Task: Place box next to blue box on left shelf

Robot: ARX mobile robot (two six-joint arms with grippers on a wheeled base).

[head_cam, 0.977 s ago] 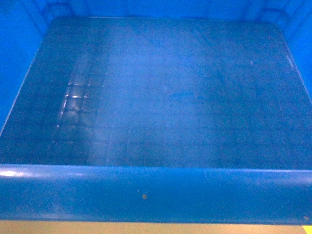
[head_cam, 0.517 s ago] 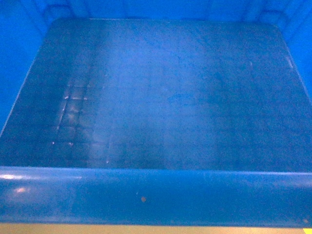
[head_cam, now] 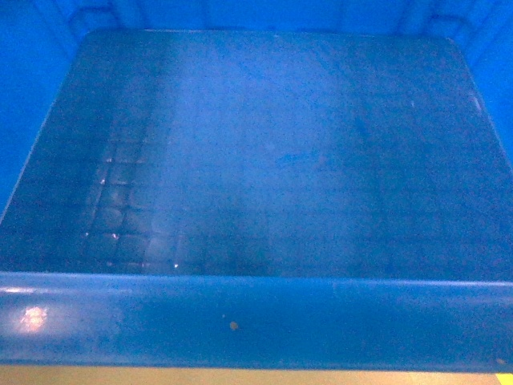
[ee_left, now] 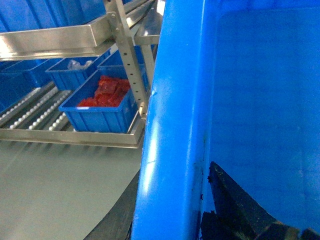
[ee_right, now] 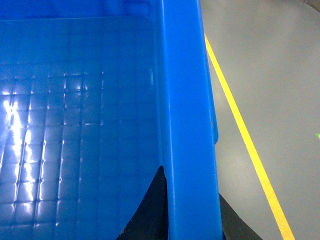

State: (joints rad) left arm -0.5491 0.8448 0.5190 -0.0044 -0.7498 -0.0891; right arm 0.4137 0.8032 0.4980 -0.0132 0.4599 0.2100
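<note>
1. Little has moved since a second ago: in the head view the box (head_cam: pixel 264 160) fills the frame as before, its near rim with the brown speck (head_cam: pixel 233 326) sits a touch lower, and the glare on its grid floor has slid down and left. That small drift suggests a slow carry or base motion, not a set-down.
2. Left gripper (ee_left: pixel 205 200) straddles the box's left wall at the bottom of the left wrist view, one dark finger (ee_left: pixel 235 205) inside, clamped on the rim.
3. Right gripper (ee_right: pixel 192 220) pinches the right wall the same way, low in the right wrist view.
4. Left shelf (ee_left: pixel 45 107) shows at the upper left of the left wrist view, well apart from the box, beside the small blue crate of red items (ee_left: pixel 102 107); placing seems yet to come.
</note>
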